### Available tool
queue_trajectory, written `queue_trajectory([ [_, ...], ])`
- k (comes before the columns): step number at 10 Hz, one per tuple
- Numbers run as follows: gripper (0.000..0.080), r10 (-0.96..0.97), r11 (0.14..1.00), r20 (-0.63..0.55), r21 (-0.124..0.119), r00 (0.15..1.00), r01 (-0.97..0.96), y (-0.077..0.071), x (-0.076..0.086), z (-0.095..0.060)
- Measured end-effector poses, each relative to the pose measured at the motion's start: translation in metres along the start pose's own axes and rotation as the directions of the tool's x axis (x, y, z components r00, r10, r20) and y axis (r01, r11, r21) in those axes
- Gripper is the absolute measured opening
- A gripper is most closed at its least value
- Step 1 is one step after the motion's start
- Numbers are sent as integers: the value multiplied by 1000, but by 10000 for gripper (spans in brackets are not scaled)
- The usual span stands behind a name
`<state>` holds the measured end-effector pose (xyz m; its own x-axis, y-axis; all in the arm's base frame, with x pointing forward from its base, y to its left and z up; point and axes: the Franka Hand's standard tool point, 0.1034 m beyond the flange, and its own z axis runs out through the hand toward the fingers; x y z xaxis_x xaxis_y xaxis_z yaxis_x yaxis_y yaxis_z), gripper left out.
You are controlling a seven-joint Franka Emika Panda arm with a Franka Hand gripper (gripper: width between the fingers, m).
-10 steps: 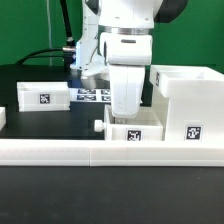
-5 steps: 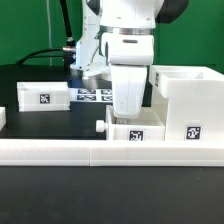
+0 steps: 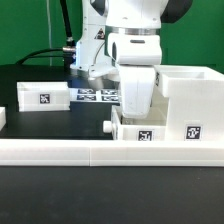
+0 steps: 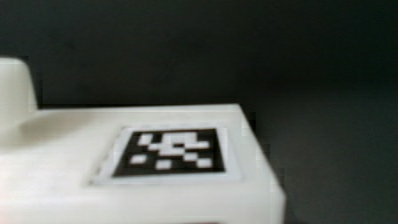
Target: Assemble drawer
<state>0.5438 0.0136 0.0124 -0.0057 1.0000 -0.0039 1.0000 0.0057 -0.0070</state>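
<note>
A black table [image 3: 40,120] carries loose white furniture parts. A long white rail [image 3: 60,150] runs across the front edge, probably as a stop to push parts against.

A white robot arm [image 3: 135,20] reaches straight down over the middle of the table.

The open-topped drawer box [image 3: 190,85] stands toward the exterior view's right, against the rail. This likely keeps it steady while another piece is joined to it.

Another open-topped box [image 3: 30,98] stands, well apart at the exterior view's left, seemingly waiting its turn.

A small drawer part [image 3: 140,130] sits just beside the box, on its left in the exterior view. The two touch.

The end effector [image 3: 135,108] reaches down into this small part. Its fingertips are hidden, so I cannot tell whether they are apart, together or clamped on anything. The wrist view is blurred and shows only the part's tagged side face [image 4: 178,190] up close.

The marker board [image 3: 97,96] lies flat behind the arm.

Each part carries a square black-and-white tag [image 3: 145,136] (coded patterns for camera tracking). No brand name or readable writing appears anywhere.
</note>
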Motion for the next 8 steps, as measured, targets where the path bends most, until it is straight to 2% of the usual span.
queue_trajectory([
  [4,41,-3,1000,-4,-6,1000,3,3,6,-1],
  [7,45,13,1000,-3,-4,1000,-13,2,3,0],
  [8,211,57,998,-3,-11,998,-57,4,4,-5],
])
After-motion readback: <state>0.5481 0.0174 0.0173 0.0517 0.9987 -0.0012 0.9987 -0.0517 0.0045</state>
